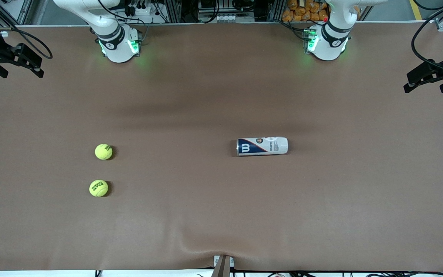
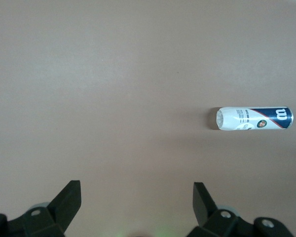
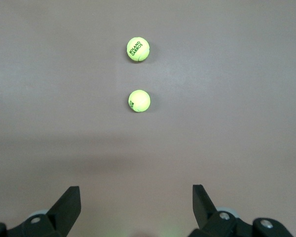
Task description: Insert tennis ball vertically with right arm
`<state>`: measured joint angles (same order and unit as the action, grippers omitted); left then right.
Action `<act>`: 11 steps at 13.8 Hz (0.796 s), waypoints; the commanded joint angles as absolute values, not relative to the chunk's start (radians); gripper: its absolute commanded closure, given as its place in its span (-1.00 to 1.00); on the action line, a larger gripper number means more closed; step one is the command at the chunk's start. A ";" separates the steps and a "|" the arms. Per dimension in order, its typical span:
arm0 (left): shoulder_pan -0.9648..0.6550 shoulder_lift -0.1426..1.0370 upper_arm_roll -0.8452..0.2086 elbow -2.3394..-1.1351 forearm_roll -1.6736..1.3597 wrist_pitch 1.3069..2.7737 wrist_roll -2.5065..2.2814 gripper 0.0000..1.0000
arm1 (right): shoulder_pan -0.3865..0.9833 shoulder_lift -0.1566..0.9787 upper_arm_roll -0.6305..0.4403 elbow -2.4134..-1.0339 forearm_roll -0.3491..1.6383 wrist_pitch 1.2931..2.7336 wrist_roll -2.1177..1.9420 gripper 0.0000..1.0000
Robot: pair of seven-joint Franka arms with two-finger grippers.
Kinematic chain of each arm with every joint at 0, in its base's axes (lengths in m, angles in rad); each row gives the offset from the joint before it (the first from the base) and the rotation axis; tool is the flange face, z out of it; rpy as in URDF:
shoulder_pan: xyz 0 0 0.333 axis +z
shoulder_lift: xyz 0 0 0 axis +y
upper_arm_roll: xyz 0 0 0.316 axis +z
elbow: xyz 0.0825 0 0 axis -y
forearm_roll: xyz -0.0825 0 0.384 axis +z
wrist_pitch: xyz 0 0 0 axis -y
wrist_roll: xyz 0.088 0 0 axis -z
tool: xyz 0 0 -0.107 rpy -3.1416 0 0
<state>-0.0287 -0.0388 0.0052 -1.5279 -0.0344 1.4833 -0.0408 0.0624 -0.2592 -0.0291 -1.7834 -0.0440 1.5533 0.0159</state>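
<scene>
Two tennis balls (image 3: 139, 100) (image 3: 137, 49) lie well ahead of the right gripper (image 3: 136, 207), whose jaws stand wide and empty, ready for a pick. The can (image 2: 254, 118) lies on its side, well clear of the left gripper (image 2: 136, 207), also wide, moving slowly

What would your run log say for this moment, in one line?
left gripper: open, moving | right gripper: open, waiting | tennis balls: untouched | can: lying down

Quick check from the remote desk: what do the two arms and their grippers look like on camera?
Both arms are white with black joint bands and green lights glowing at their bases; black cables trail along them. The right gripper and left gripper are black, each with two angular wedge-shaped fingers above pale round fittings on the body.
</scene>
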 commanded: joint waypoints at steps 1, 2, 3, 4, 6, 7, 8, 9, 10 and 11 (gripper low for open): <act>-0.002 -0.014 0.009 -1.517 -0.040 1.442 -0.035 -1.00 | 0.035 -0.273 -0.018 -1.787 -0.035 1.548 0.000 -1.00; 0.003 -0.014 0.009 -1.517 -0.040 1.442 -0.035 -1.00 | 0.035 -0.273 -0.018 -1.787 -0.035 1.548 -0.002 -1.00; 0.003 -0.008 0.009 -1.519 -0.038 1.442 -0.034 -1.00 | 0.035 -0.272 -0.018 -1.787 -0.035 1.548 -0.002 -1.00; 0.003 0.012 0.009 -1.519 -0.040 1.437 -0.038 -1.00 | 0.037 -0.272 -0.018 -1.787 -0.035 1.551 0.000 -1.00; 0.003 0.028 0.009 -1.511 -0.038 1.399 -0.035 -1.00 | 0.037 -0.268 -0.018 -1.787 -0.035 1.552 0.000 -1.00; 0.003 0.032 0.008 -1.512 -0.040 1.399 -0.035 -1.00 | 0.035 -0.270 -0.018 -1.787 -0.034 1.552 0.000 -1.00; 0.002 0.052 0.008 -1.509 -0.041 1.390 -0.037 -1.00 | 0.035 -0.268 -0.018 -1.786 -0.034 1.552 0.000 -1.00; 0.006 0.060 0.008 -1.511 -0.051 1.387 -0.034 -1.00 | 0.035 -0.270 -0.018 -1.786 -0.034 1.554 0.000 -1.00; 0.006 0.063 0.008 -1.509 -0.052 1.385 -0.034 -1.00 | 0.035 -0.270 -0.018 -1.786 -0.034 1.555 0.000 -1.00; -0.004 0.063 0.003 -1.509 -0.054 1.385 -0.028 -1.00 | 0.035 -0.270 -0.018 -1.787 -0.034 1.555 0.000 -1.00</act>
<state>-0.0003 0.0539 0.0090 -1.5302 -0.0365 1.4076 -0.0397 0.0610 -0.2592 -0.0308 -1.7834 -0.0440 1.5546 0.0157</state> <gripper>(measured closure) 0.000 0.000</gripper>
